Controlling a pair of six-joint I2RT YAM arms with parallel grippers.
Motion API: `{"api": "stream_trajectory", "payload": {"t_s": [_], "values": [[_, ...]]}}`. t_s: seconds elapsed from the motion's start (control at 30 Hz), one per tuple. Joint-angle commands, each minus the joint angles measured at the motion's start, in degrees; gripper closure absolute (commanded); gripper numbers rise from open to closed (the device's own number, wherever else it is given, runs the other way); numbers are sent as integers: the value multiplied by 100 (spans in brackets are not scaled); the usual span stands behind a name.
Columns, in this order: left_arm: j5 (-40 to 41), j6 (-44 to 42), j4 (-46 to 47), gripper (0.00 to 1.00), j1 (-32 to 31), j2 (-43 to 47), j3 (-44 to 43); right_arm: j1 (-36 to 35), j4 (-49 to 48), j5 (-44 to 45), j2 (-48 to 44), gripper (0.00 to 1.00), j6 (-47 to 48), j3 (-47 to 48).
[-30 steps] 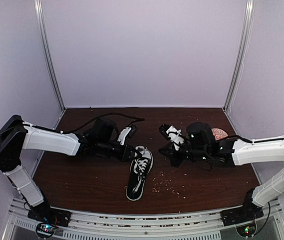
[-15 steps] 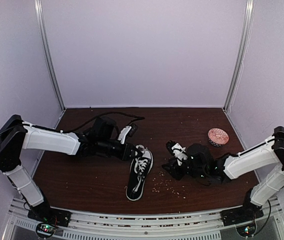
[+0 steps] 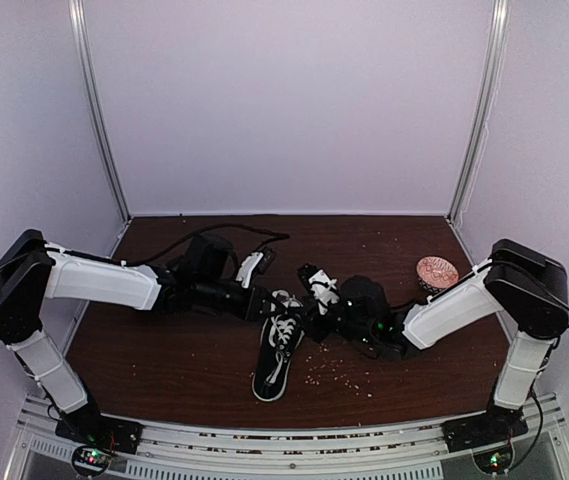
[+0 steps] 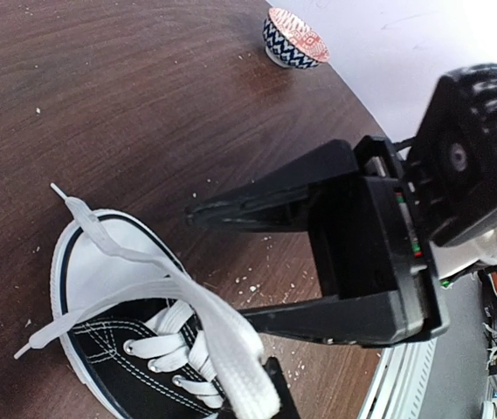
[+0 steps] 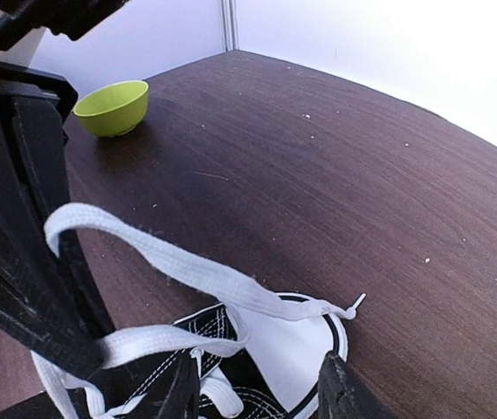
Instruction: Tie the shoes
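Pinching both white laces [image 4: 187, 301] in its closed tips, the left claw [image 3: 267, 303] holds the laces up off a black canvas sneaker [image 3: 276, 355] that lies mid-worktop [image 3: 164, 350], toe pointing away from the arm bases and heel toward the near edge. Facing it from the other side, the right claw [image 4: 213, 262] hangs just beside the white toe cap [image 5: 292, 345] with its jaws well apart and nothing between them.

From where I stand, the job looks barely begun. The laces are threaded through the eyelets, but no knot or bow shows anywhere on the shoe. One flat strand runs from the left claw out over the toe cap and ends in a free tip on the wood. A second tip lies loose beside the rubber edging. Both laces are in the left claw's grip; their free ends hang slack.

By my reading, nearly everything is left: the right claw has yet to take a strand, and the crossing, looping and pulling tight all lie ahead.

A patterned bowl [image 3: 436, 271] sits well apart on the right, a green bowl [image 5: 113, 106] far off on the left, and pale crumbs [image 3: 339, 372] speckle the wood near the shoe.
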State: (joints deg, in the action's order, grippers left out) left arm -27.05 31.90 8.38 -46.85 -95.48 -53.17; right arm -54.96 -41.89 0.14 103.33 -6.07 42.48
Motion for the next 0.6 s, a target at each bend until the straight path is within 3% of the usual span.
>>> {"api": "stream_trajectory", "payload": {"t_s": [0.0,0.4,0.57], "values": [[-62,-4,-54,100,27,82,-163,-39,-75,-15,261,53,224,256],[-76,-52,-152,100,27,74,-237,-50,106,54,688,55,600,839],[-46,-55,-174,100,21,74,-238,-82,112,116,734,72,665,908]]}}
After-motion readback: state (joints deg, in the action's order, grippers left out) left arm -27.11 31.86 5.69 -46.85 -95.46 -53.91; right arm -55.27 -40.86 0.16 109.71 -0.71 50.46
